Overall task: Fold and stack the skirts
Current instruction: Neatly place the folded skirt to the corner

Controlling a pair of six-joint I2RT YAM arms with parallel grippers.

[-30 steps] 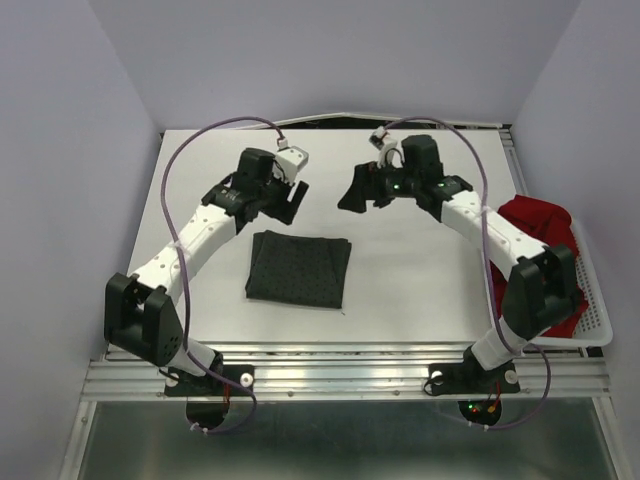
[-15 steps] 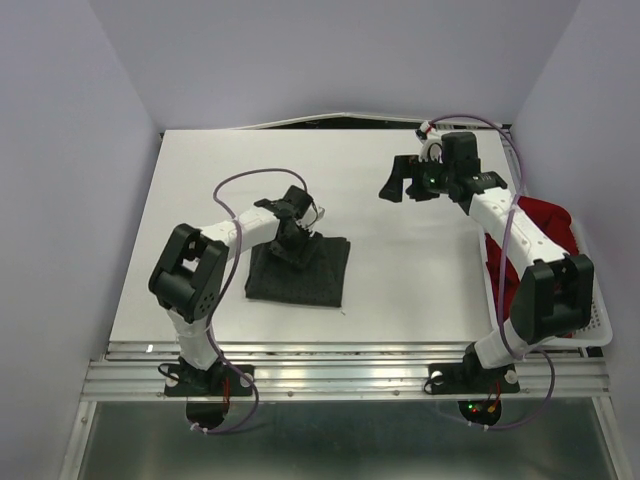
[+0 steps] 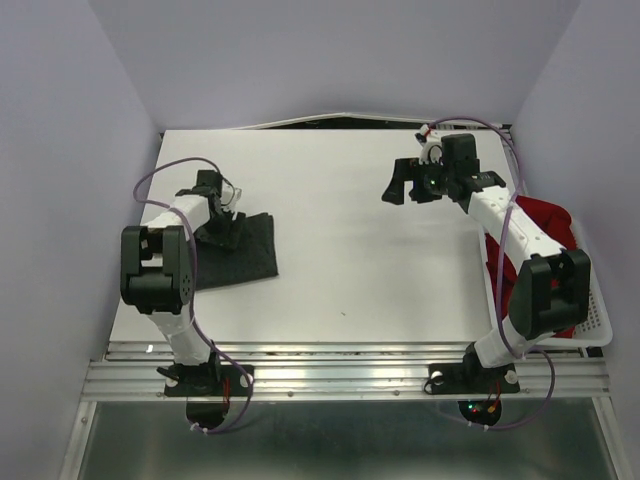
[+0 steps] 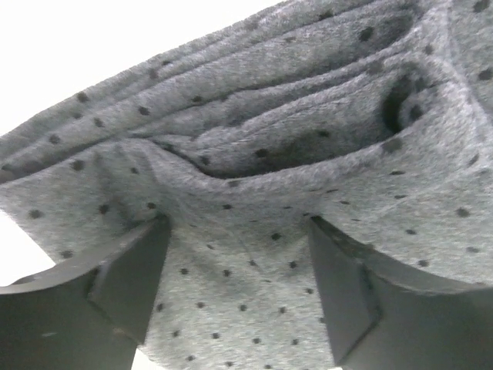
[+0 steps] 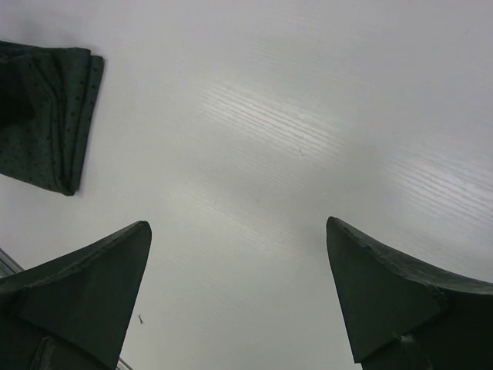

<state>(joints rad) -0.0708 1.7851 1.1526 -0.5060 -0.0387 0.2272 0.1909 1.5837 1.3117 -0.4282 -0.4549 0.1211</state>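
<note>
Soft and limp, the folded grey skirt (image 3: 245, 258) lies on the counter's (image 3: 380, 270) left side under the spread-open left hand (image 3: 222, 225), best pinched at its layered edge, I'd say, while the right hand (image 3: 398, 187) hangs open and the red skirt (image 3: 535, 222) slumps in the basket (image 3: 598, 305).

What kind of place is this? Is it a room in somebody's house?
Probably not a house. It looks like a robot test booth: a left arm and a right arm bolted to a metal rail at a white table, with plain walls close around.
</note>
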